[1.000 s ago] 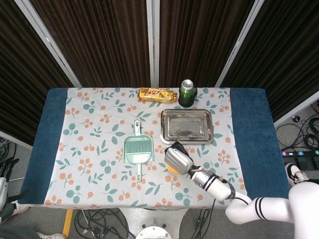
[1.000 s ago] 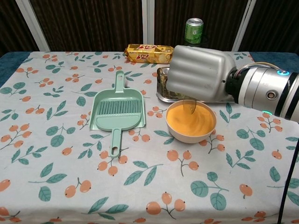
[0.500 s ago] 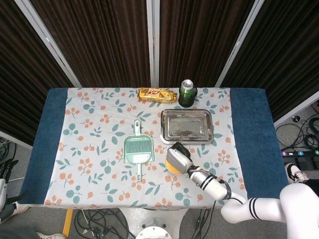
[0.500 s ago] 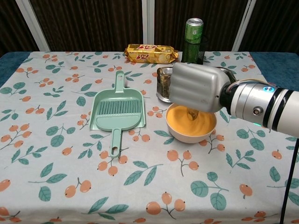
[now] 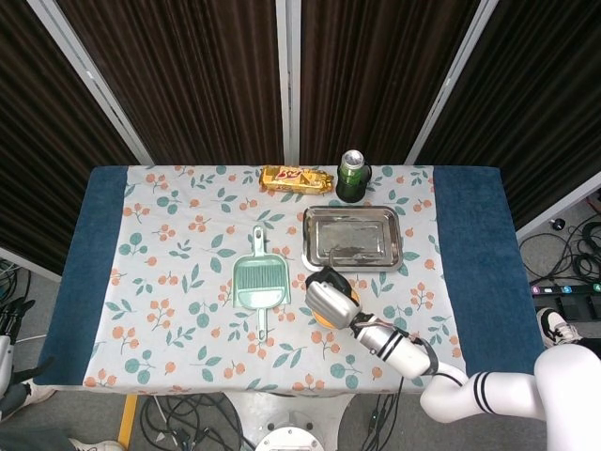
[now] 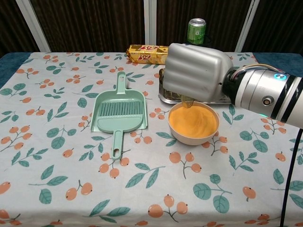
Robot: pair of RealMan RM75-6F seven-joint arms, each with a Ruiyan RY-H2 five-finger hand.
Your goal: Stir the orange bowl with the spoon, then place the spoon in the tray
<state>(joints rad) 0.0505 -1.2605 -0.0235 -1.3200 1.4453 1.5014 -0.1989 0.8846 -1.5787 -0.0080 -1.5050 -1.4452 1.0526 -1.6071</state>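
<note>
Right hand (image 6: 196,71) has stayed about where it was; spoon (image 6: 188,100) grasped under curled fingers, tip above orange bowl (image 6: 193,124) (tray (image 5: 352,238) just behind). Stirring should be kept centred, rim untouched.

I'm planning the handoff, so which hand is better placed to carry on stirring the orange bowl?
The right hand: it holds the spoon over the orange bowl. The left hand shows only partly, at the left edge of the head view.

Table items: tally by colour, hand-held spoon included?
Green: 2, dustpan, can
Orange: 1, bowl
Yellow: 1, snack pack
Silver: 1, tray
Colour unclear: 1, spoon, in right hand
Total: 6
</note>
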